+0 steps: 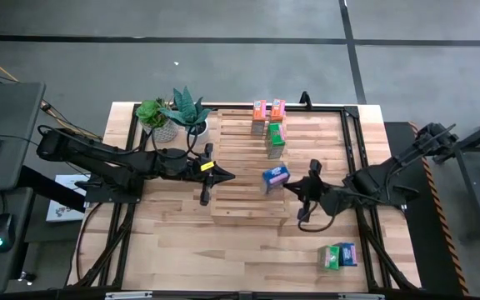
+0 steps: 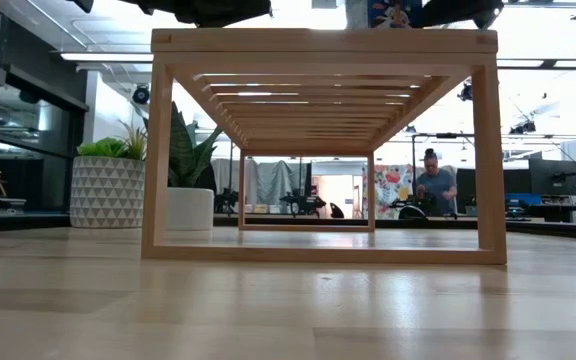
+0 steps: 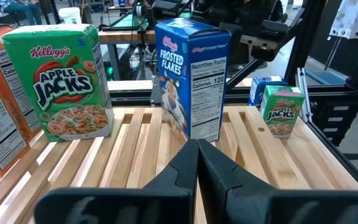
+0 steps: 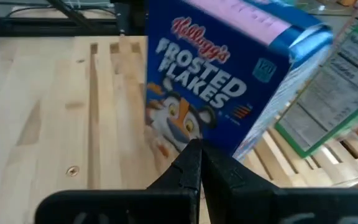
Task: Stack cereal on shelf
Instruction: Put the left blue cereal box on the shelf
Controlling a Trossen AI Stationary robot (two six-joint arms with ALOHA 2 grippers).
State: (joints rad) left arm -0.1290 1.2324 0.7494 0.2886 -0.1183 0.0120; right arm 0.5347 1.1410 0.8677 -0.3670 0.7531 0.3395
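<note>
The light-wood slatted shelf stands mid-table. On its top stand two orange cereal boxes, a green Apple Jacks box and a blue Frosted Flakes box, which stands upright on the slats. My right gripper is shut, its tips at the blue box's lower face, on the side toward the table's right edge. My left gripper is shut and empty over the shelf top, a short way left of the blue box. My right gripper's shut fingertips point slantwise down from the table's right side at the lower part of the blue box's printed face. I cannot tell whether they touch it. The box rests on the slats by its bottom.
A green and a blue cereal box stand side by side on the table near the front right. Two potted plants stand at the far left of the shelf. Black frame rails run along the table's sides.
</note>
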